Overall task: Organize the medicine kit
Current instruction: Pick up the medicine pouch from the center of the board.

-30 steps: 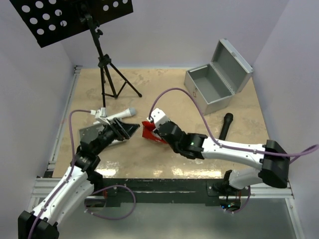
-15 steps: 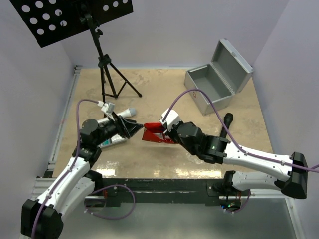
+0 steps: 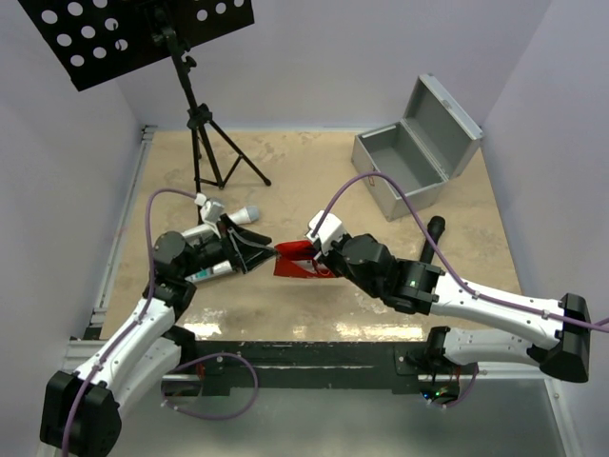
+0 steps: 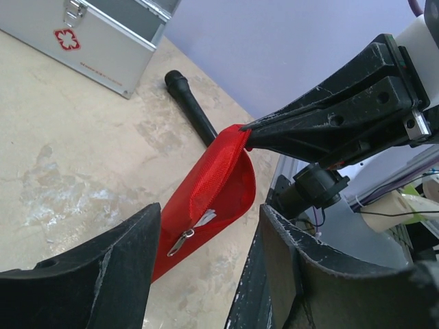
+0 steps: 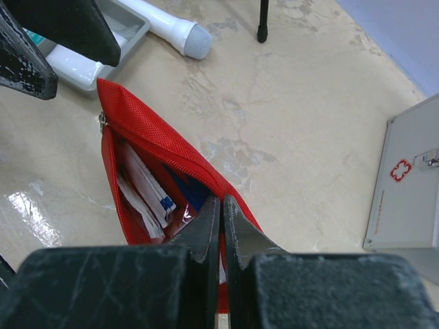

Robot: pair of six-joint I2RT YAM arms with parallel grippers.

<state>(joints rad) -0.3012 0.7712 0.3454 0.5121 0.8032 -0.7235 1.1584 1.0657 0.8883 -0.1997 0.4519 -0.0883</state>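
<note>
While in right gripper (image 5: 221, 204), red pouch (image 5: 145, 127) agape.

A black tripod stand (image 3: 202, 143) stands at eleven o'clock on the beige, mottled table (image 3: 314, 171), legs spread, carrying a tilted black perforated plate (image 3: 133, 29). A black cylindrical rod (image 3: 433, 238) lies flat at three o'clock, pointing roughly toward twelve.

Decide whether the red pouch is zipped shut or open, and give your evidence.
Open. The red pouch gapes along its top edge in the right wrist view, with white packets visible inside.
</note>
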